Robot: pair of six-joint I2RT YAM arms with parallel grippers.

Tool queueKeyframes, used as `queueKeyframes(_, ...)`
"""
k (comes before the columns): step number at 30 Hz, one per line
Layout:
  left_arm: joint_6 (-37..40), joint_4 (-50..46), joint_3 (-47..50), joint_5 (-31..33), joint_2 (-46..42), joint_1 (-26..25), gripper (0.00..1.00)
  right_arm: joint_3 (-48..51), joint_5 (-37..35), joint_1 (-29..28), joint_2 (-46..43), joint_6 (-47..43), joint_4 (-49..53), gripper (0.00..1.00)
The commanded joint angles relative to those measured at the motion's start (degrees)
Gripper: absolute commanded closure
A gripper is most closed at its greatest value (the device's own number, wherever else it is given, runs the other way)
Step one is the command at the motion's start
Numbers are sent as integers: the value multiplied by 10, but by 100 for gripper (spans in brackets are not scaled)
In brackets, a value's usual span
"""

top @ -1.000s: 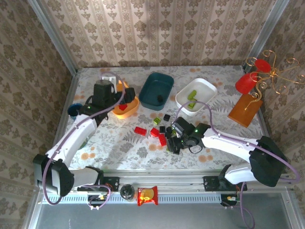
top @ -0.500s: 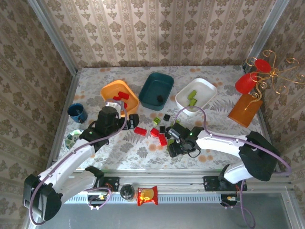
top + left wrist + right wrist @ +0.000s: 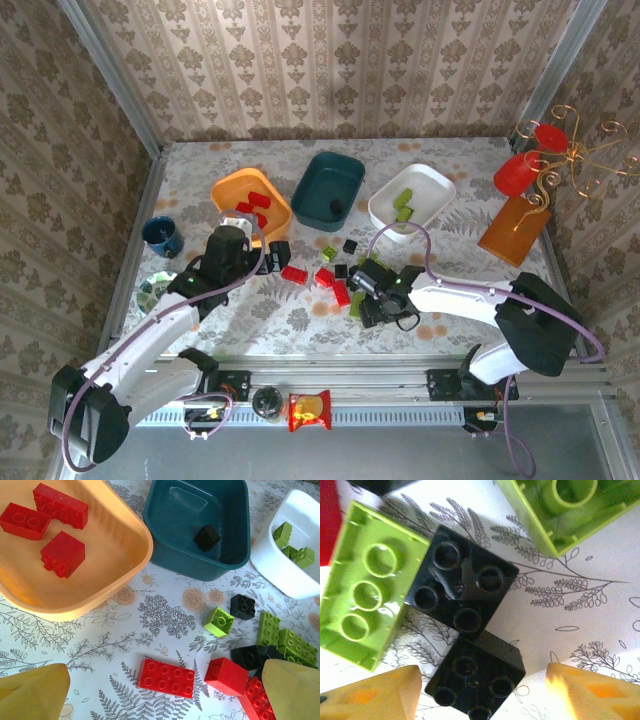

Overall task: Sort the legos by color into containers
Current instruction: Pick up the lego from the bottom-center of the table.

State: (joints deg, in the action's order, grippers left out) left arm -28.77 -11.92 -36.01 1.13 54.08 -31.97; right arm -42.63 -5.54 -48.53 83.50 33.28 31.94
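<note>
My left gripper hangs open above a red eight-stud lego lying flat on the table, its fingers far apart on either side. The right gripper is open, low over the table, straddling a black four-stud lego; small gaps show at both fingers. A second black lego and lime legos lie beside it. The orange container holds three red legos, the teal container one black lego, the white container lime ones.
More red, lime and black legos lie clustered between the arms. A dark blue cup and a patterned bowl sit at the left edge. A wooden board and red cups on a wire stand occupy the right. A snack packet lies on the front rail.
The left arm has drawn back from over the orange container to above the red lego. The right gripper's fingers have narrowed round the black lego.
</note>
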Motion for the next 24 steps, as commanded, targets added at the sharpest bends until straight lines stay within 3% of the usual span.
queueKeyframes(1,-9,4,8,5,-5,-4,0,3,15,-1,-13,6,-26,27)
queueKeyframes(4,-9,3,7,7,-6,-5,0,-2,11,-1,4,11,-26,29)
queueKeyframes(8,-7,-2,5,8,-6,-5,0,0,-6,0,17,17,-16,46)
queueKeyframes(16,0,0,8,7,-12,-6,0,27,-9,15,-22,10,-15,67)
queueKeyframes(24,10,5,8,14,-14,-16,0,21,-3,42,-105,-16,-15,75)
